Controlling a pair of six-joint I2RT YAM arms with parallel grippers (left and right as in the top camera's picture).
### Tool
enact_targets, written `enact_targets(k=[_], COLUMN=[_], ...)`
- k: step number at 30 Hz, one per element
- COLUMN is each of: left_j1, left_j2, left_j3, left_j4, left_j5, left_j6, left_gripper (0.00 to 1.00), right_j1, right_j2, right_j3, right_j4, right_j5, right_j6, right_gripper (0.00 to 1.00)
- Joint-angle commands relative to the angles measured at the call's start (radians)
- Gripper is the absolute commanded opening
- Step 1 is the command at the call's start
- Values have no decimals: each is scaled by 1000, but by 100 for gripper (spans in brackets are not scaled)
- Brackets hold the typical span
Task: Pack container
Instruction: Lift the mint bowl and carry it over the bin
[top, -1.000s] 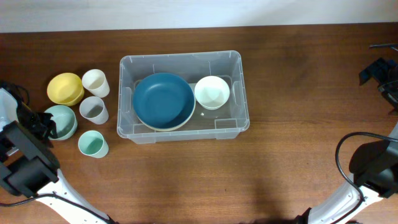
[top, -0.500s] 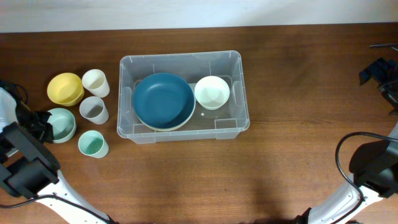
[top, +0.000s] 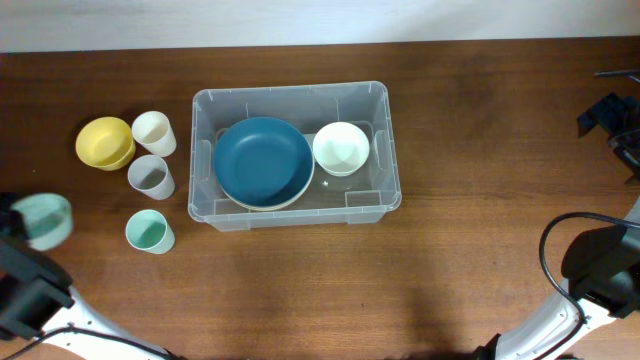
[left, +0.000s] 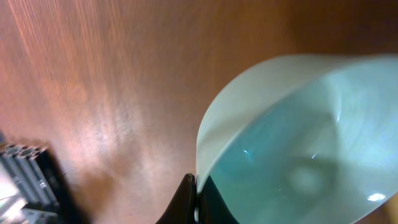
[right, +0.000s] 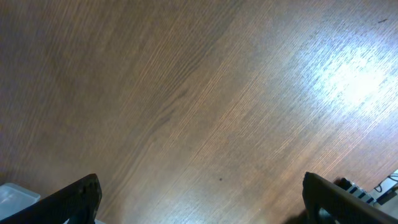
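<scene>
1. Since the left end effector (left: 196, 185) pinches only the rim of the green bowl (top: 40, 220) over the left edge of the surface (top: 470, 230), the bowl may slip.
2. Its path could topple the green cup (top: 148, 231).
3. The container (top: 290, 92), mid-surface, offers little free room.
4. The right end effector (right: 202, 196) sits spread by the right edge.

Pale green bowl (top: 40, 220) is just a smeared blur at the overhead's left edge. In the left wrist view it spills past the right and bottom edges. Only dark tips of the left fingers (left: 183, 208) show, while the right fingers (right: 74, 196) are clipped at the bottom corners.
</scene>
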Motion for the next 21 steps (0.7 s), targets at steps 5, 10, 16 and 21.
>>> enact_targets(k=[5,10,16,21], left_j1=[-58,-234,-586,-876], left_j2=[-171,-277,-315,-256], left_j3=[248,283,283,283], left_j4=[-5,28,122,208], left_j5=[190,273,276,187], left_j6=[115,192,192,207], left_gripper=[1,1,1,1], right_j1=[-3,-3,-3,-3], right_j2=[0,0,0,0], right_j3=[-1,-1,-1,-1], right_j4=[-2,-2,-2,-2], right_j5=[-2,-2,-2,-2], right_j6=[-3,-3,-3,-3], right_gripper=[99,99,99,99])
